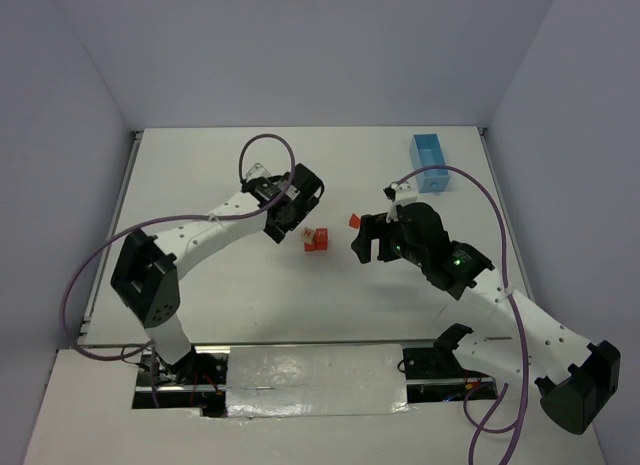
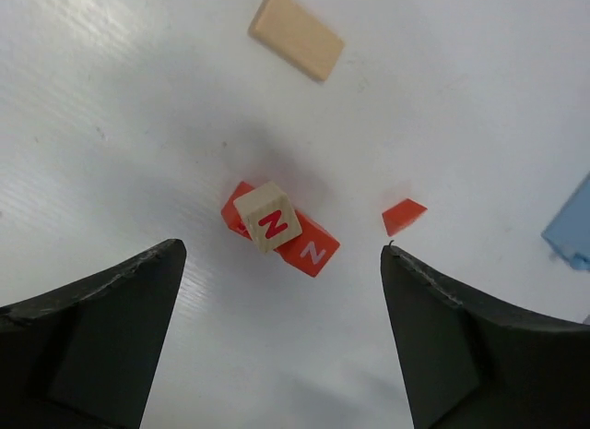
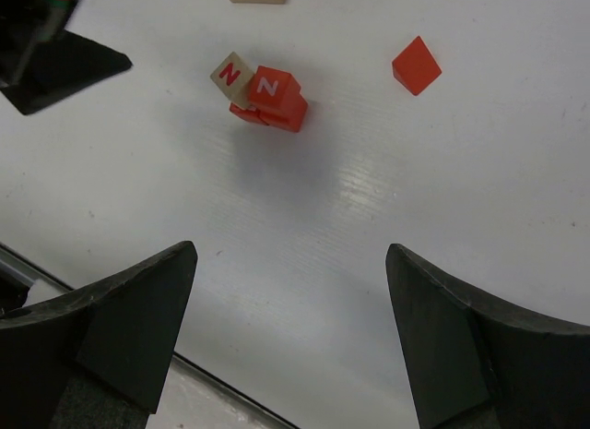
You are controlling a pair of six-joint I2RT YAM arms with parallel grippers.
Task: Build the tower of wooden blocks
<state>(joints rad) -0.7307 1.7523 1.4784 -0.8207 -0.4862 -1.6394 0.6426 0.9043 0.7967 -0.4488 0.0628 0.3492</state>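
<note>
A small stack stands mid-table (image 1: 315,237). It is a tan cube with a red N (image 2: 267,217), sitting askew on a red block (image 2: 312,250), beside a red cube with a white N. The right wrist view shows the tan cube (image 3: 230,76) beside a red N cube (image 3: 272,86). A red roof-shaped block (image 2: 404,217) lies apart on the table (image 3: 417,65) (image 1: 354,221). A flat tan block (image 2: 297,34) lies farther off. My left gripper (image 1: 290,210) (image 2: 281,263) hovers open and empty above the stack. My right gripper (image 1: 368,243) (image 3: 290,247) is open and empty, right of the stack.
A light-blue tray (image 1: 430,163) stands at the back right, and its corner shows in the left wrist view (image 2: 572,226). The left gripper's black finger (image 3: 55,55) shows at the top left of the right wrist view. The table's near edge (image 3: 111,323) lies below the right gripper.
</note>
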